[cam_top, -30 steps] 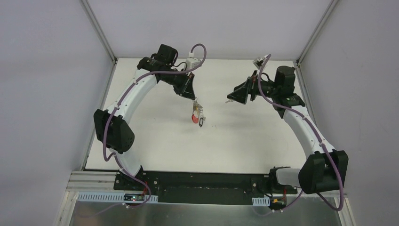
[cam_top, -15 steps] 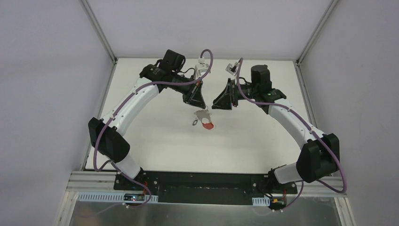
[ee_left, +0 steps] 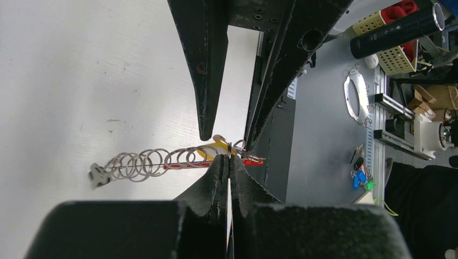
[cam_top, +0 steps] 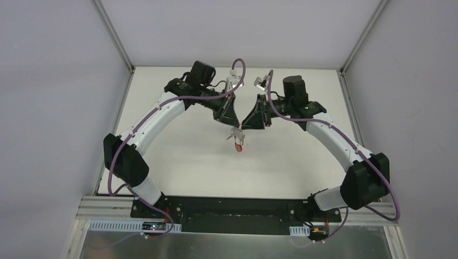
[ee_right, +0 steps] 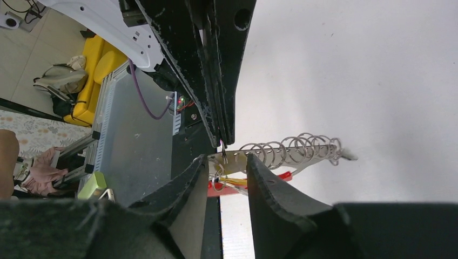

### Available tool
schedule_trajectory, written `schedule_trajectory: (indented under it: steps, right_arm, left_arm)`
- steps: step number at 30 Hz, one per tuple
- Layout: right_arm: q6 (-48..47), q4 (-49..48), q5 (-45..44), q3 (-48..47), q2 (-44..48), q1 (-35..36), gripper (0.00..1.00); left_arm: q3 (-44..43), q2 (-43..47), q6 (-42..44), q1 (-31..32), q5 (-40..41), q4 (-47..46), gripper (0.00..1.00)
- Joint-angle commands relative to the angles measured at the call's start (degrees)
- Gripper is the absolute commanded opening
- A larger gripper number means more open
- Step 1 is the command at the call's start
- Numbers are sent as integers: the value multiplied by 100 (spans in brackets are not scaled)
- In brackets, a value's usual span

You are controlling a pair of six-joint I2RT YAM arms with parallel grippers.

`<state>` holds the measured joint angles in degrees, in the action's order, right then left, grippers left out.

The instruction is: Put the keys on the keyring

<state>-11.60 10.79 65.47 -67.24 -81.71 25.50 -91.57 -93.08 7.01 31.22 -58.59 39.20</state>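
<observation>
I've got my left pincer (ee_left: 228, 160) clamped tight on the keyring (ee_left: 183, 166), bunch hanging above mid-bench (cam_top: 178, 156), right pincer (ee_right: 228, 162) jaws apart, straddling the yellow-headed key (ee_left: 217, 145)

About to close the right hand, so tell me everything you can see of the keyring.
The keyring is pinched at one end by the shut left hand and seen edge-on: a thin red strip with a row of overlapping silver wire loops along it and a yellow piece beside the pinch. The right hand straddles that end, fingers apart; contact unclear.
</observation>
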Motion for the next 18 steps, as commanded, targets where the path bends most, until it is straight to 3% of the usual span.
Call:
schedule_trajectory:
  steps: [1,18]
  right_arm:
    - [-247,33,142,-250,72,48,34]
    - [-142,-167,45,-123,45,173,22]
  left_arm:
    - [32,150,178,83,-325,-17,0]
    - [257,236,43,136,-322,-221,0]
